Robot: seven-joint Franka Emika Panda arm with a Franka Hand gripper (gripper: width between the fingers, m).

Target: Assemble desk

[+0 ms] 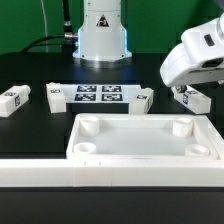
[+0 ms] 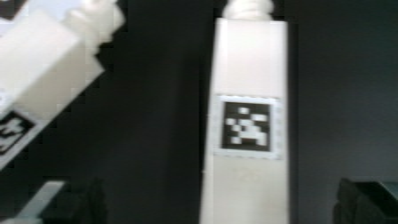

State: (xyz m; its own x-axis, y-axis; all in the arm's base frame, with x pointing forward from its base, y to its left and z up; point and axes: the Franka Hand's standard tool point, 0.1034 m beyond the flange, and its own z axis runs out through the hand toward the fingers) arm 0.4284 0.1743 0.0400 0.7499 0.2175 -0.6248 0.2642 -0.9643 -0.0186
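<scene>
Exterior view, from its left: we see the first leg (image 1: pixel 12 100) lying alone on the black table (image 1: pixel 30 130), near the edge of the picture. Further right the second leg (image 1: pixel 55 95) lies just beside the marker board (image 1: pixel 98 95), which lies flat in front of the robot base (image 1: pixel 101 35). At the board's other end lies the third leg (image 1: pixel 143 98), also close against it. All three legs lie on their sides, tags up.

Nearer the camera, from the middle to the exterior view's right, the tabletop (image 1: pixel 145 142) lies with its rim up and its round corner sockets facing upward. It sits right behind the white bar (image 1: pixel 60 175) that spans the foreground.

Furthest to the exterior view's right, the gripper (image 1: pixel 190 92) hangs low over the fourth leg (image 1: pixel 193 103), which lies on the table behind the tabletop's far corner.

In the wrist view we see that fourth leg (image 2: pixel 249 110) running lengthwise between the two dark fingertips (image 2: pixel 71 200), its tag facing the camera. The jaws stand wide apart, with dark table showing on either side of the leg, so nothing is clamped. A neighbouring leg (image 2: pixel 45 80) lies at an angle close beside it; we cannot tell which one.
</scene>
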